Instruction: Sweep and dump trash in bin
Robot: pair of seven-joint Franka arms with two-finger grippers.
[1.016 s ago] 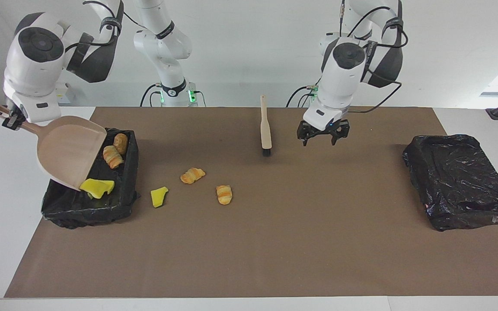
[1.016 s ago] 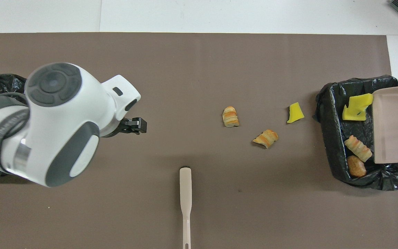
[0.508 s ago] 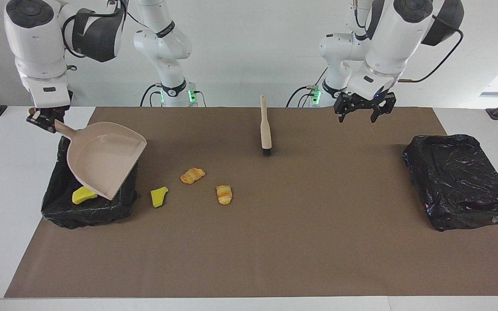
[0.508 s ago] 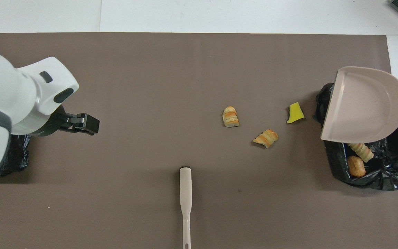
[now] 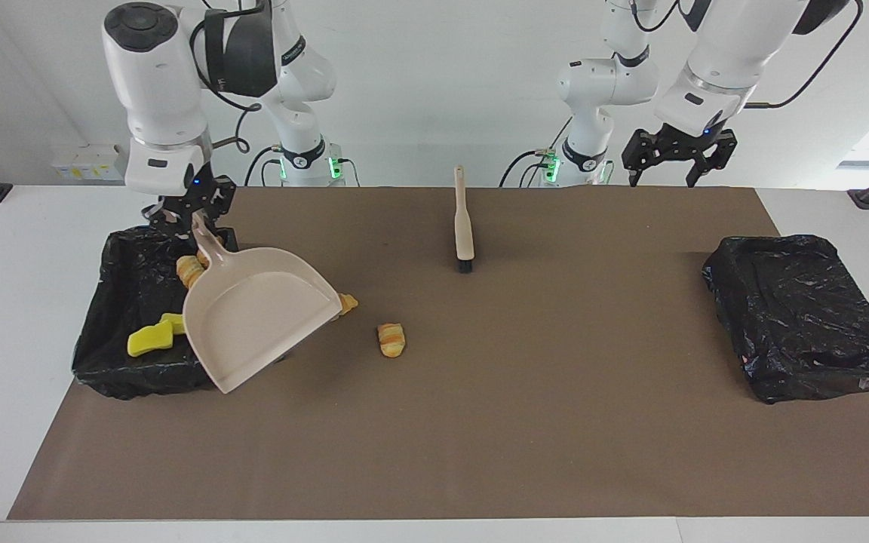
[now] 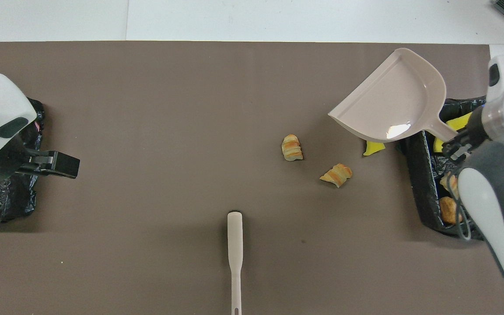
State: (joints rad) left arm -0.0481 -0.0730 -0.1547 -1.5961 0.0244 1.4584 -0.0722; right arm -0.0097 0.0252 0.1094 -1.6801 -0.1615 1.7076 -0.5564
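1. Facing view: the right arm is standing tall at its end of the table, forearm pointing straight down, and the right gripper point(image 5: 194, 213) is clamped shut on the handle of the beige dustpan point(image 5: 253, 320).
2. The dustpan is hanging tilted in the air, its open mouth lowest, over the brown mat point(image 5: 480, 422) just beside the black-lined bin point(image 5: 114, 332).
3. In that bin are lying two yellow sponge chunks point(image 5: 151, 337) and two bread pieces point(image 5: 189, 270), partly hidden by the pan.
4. On the mat, one croissant-like piece point(image 5: 391, 339) is lying in the open, and another point(image 5: 346, 303) is peeking out from the pan's edge.
5. The left arm is waiting, raised high toward its own end; the left gripper point(image 5: 678, 162) is hanging with its fingers spread wide, holding nothing, above the mat.
6. The brush point(image 5: 464, 222) is lying untouched mid-table, and a second black-lined bin point(image 5: 804, 317) is sitting at the left arm's end.
7. Overhead view: the dustpan point(image 6: 394, 100) is covering part of a yellow sponge scrap point(image 6: 373, 148), probably without touching it.
8. Two bread pieces point(image 6: 292, 147) point(image 6: 336, 175) are lying near each other on the mat.
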